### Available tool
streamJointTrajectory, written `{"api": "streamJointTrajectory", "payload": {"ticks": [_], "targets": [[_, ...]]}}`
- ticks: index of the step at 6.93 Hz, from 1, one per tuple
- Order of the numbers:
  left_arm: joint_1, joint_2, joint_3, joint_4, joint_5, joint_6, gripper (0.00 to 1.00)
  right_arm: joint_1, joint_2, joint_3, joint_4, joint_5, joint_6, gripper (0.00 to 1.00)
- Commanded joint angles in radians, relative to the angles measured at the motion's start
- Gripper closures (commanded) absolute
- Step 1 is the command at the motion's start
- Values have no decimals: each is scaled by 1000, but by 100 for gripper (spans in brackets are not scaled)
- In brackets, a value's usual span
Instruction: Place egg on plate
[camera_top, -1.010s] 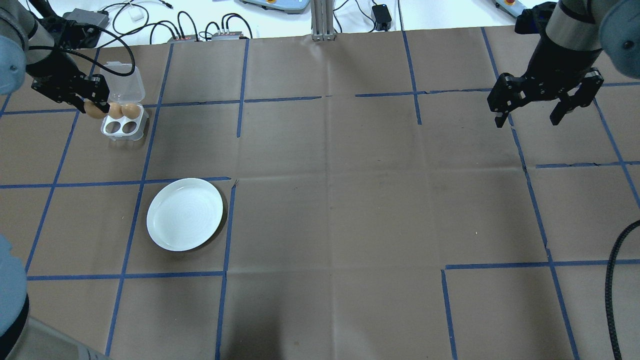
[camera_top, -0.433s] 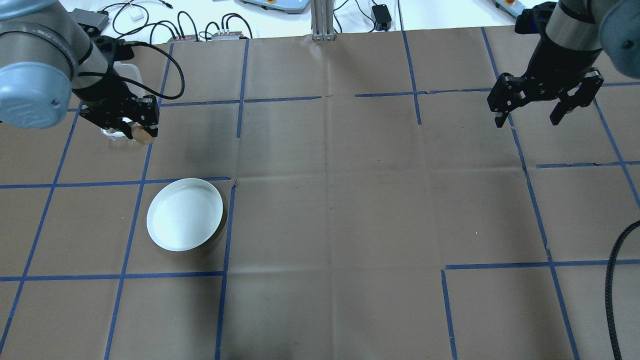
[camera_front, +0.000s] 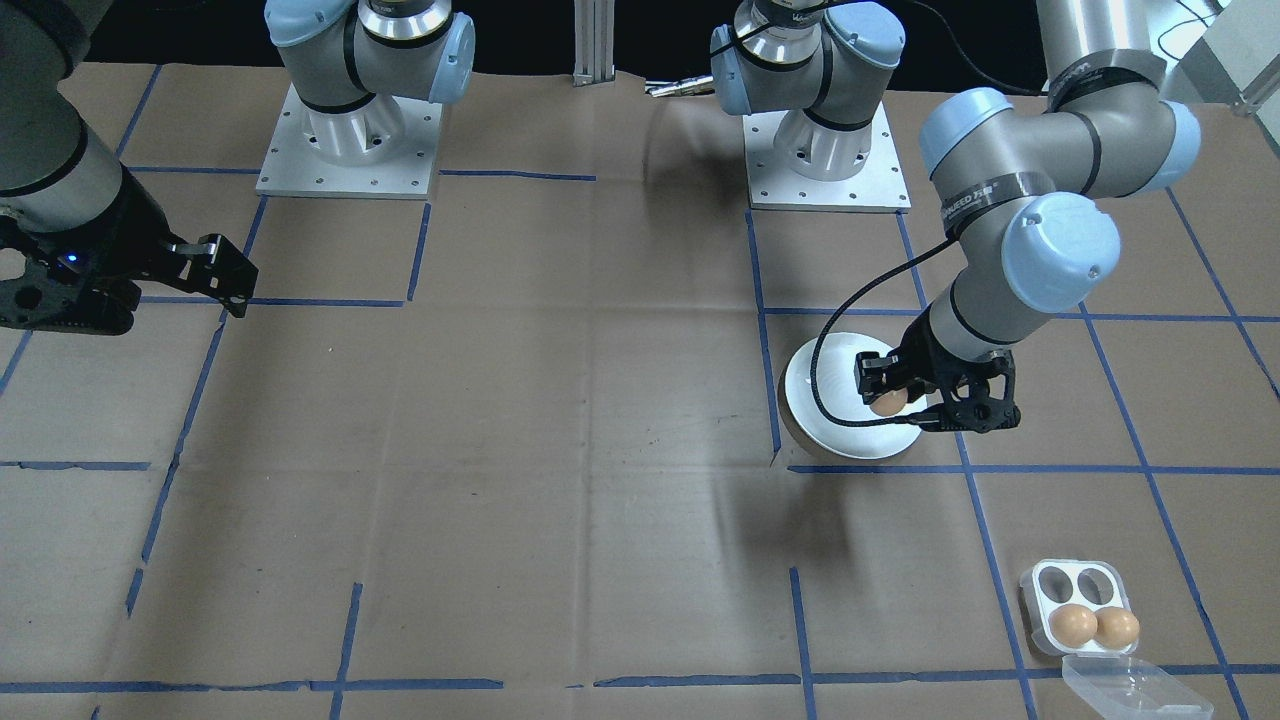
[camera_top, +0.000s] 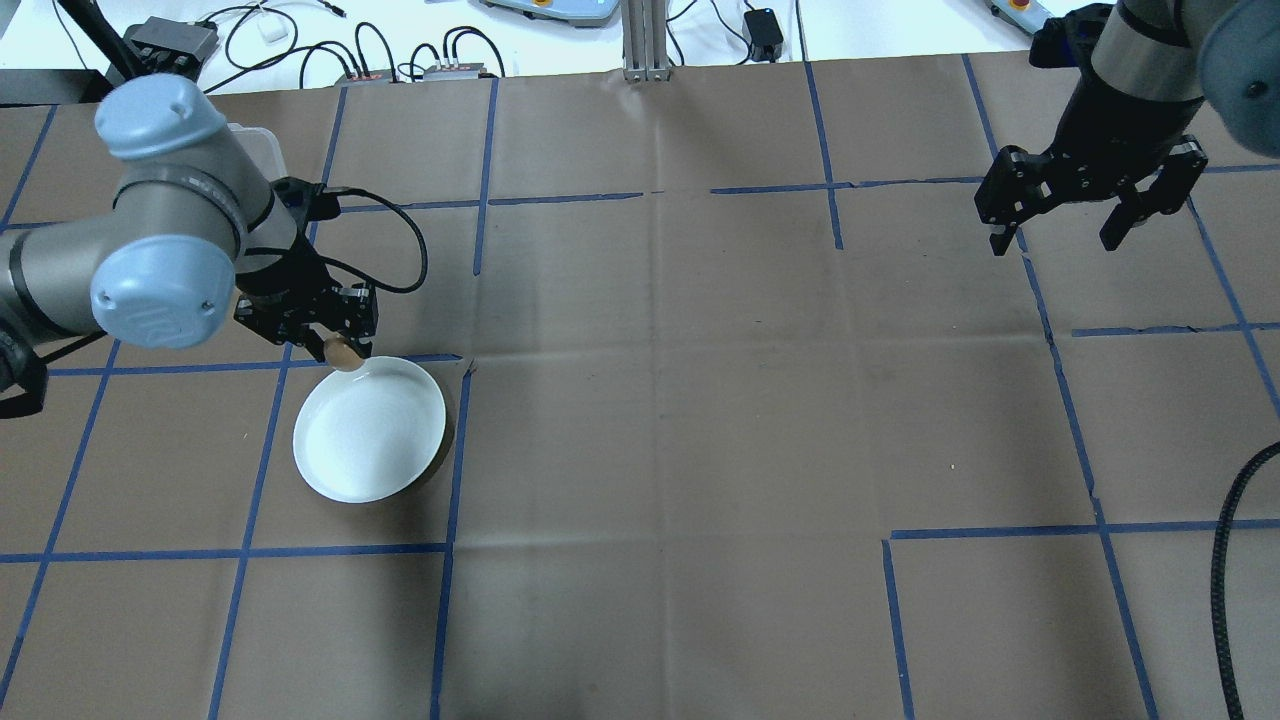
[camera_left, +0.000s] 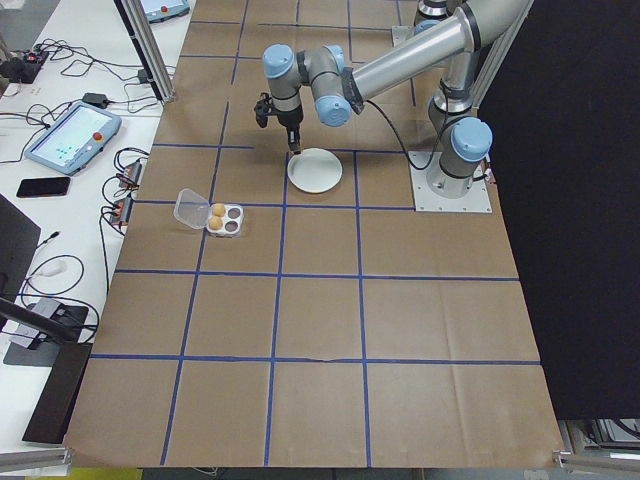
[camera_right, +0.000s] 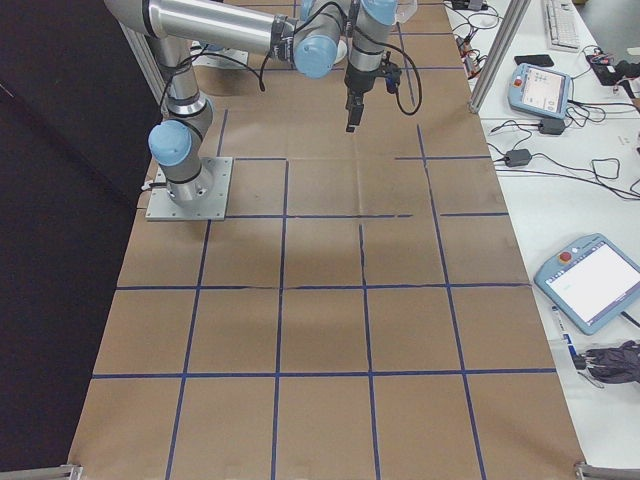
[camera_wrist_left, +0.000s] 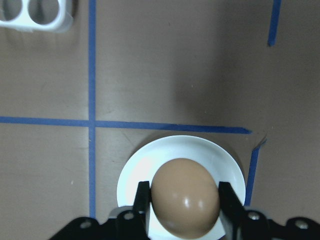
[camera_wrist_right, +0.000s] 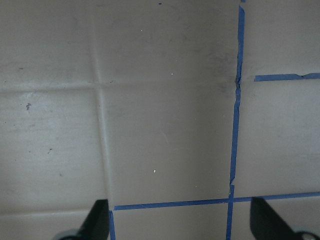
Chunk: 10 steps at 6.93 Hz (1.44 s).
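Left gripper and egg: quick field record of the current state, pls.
left gripper: shut on egg
egg: brown, held above the plate, not yet released
plate: white, nothing on it
egg tray: two eggs left, two cups vacant
lid: clear, open beside the tray
right gripper: open, holding nothing, far from the plate

The left pincer carried the egg from the tray to over the plate.

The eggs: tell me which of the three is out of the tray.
The egg clamped in the left gripper, held over the plate. The other two eggs sit side by side in the egg tray.
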Motion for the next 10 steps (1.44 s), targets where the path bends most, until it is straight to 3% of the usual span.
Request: {"api": "streamJointTrajectory", "payload": {"ticks": [1,2,3,4,8,10], "targets": [[0,-33,-111,132,6,4,100,0,0,0,0,0,0,0],[-2,-29,-115,131,9,1,99,0,0,0,0,0,0,0],[-2,-30,-116,128,8,1,64,0,0,0,-1,0,0,0],[-2,-26,-113,125,8,-2,1,0,0,0,0,0,0,0],[7,68,-63,104,9,1,0,0,0,0,0,0,0,0],[10,126,27,-14,8,8,0,0,0,0,0,0,0,0]]}}
